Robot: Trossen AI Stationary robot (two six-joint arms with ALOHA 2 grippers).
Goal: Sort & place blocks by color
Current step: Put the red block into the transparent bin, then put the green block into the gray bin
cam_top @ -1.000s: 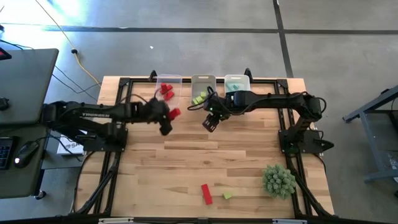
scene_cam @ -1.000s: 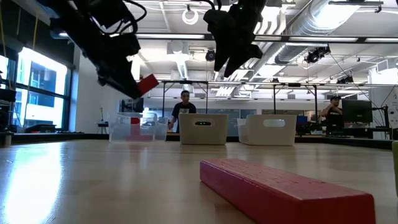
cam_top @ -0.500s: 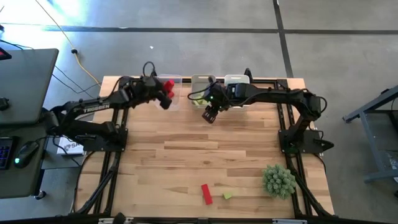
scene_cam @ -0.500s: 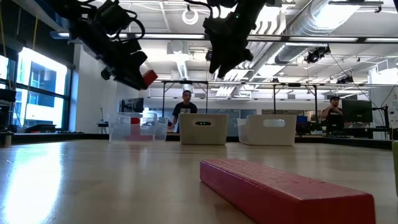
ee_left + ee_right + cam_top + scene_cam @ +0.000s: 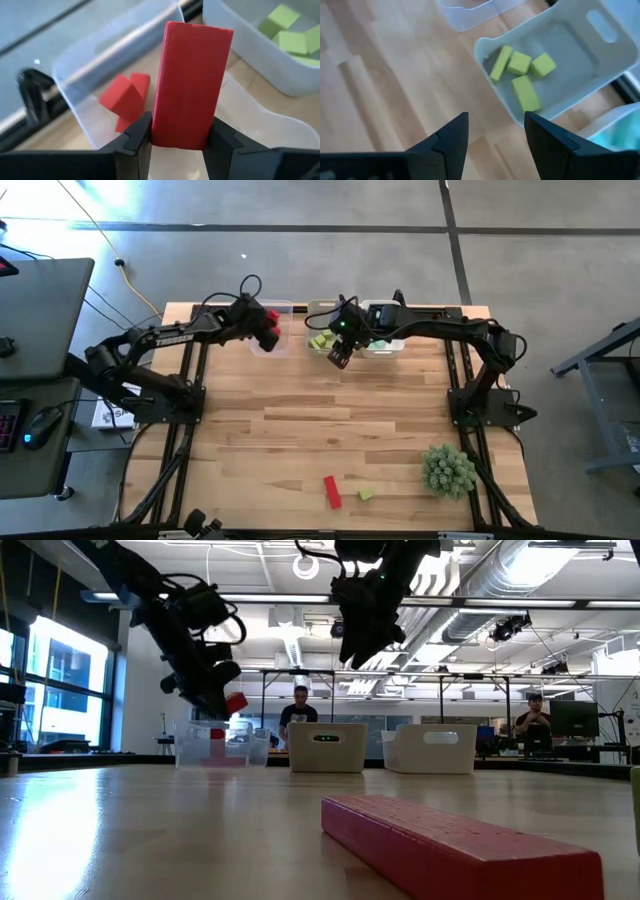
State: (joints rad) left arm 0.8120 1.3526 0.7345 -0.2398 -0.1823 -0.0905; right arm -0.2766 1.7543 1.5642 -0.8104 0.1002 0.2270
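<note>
Sorting scene: blocks go by colour into three bins at the far edge of the worktop (image 5: 300,420).
Left tool (image 5: 176,142): clamped on an upright red bar (image 5: 192,85), held above the left bin (image 5: 272,328).
Left bin contents: two red blocks (image 5: 125,97) lying together on its floor.
Right tool (image 5: 496,135): fingers apart, nothing between them, hanging over the near edge of the middle bin (image 5: 580,95).
Middle bin contents: four yellow-green blocks (image 5: 522,75).
Right bin (image 5: 385,315): teal pieces inside, mostly hidden by the right arm.
Loose on worktop: a red block (image 5: 331,491) and a small yellow-green block (image 5: 366,494) just beside it, near the front edge, with a fake plant (image 5: 448,470) to their right.
</note>
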